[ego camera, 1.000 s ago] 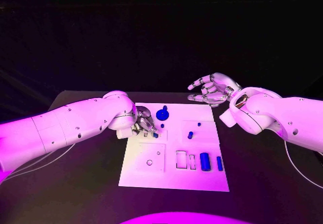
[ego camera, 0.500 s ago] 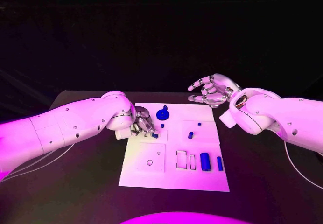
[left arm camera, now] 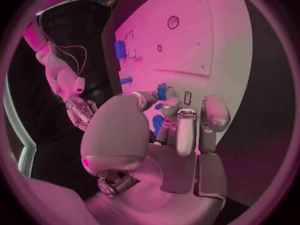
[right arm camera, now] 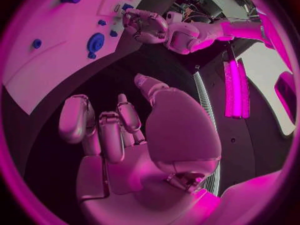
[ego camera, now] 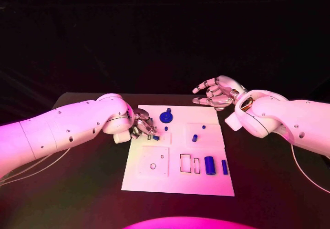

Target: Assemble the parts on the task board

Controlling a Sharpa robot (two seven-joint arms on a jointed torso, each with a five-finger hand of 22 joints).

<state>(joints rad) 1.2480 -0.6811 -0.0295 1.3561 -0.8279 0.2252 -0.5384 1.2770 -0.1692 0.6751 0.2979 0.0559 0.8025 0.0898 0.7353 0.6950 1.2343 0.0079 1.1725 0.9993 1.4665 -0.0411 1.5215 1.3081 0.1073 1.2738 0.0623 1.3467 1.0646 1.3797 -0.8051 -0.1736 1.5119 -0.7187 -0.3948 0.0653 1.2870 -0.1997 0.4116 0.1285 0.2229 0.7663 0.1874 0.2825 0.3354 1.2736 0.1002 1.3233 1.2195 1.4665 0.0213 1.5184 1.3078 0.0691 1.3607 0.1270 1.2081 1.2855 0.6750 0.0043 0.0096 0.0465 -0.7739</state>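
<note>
The white task board (ego camera: 175, 181) lies in the middle of the table. My left hand (ego camera: 143, 126) is curled over its far left edge, and thumb and a finger pinch a small blue part (ego camera: 156, 138) at their tips; this pinched blue part (left arm camera: 162, 91) appears in the left wrist view too. A round blue part with a knob (ego camera: 166, 116) and a small blue peg (ego camera: 166, 128) stand close by. Another peg (ego camera: 194, 138), a blue cylinder (ego camera: 209, 165) and a thin blue bar (ego camera: 224, 167) sit further right. My right hand (ego camera: 219, 92) hovers beyond the far right corner, fingers apart, holding nothing.
Empty rectangular slots (ego camera: 186, 162) and a small round hole (ego camera: 152, 166) mark the board's near half. Black table (ego camera: 82, 191) surrounds the board on all sides. My right forearm (ego camera: 289, 119) reaches in over the table's right side.
My left arm and hand have shifted slightly left and away, the small blue part staying at the fingertips. The right hand has not moved.
</note>
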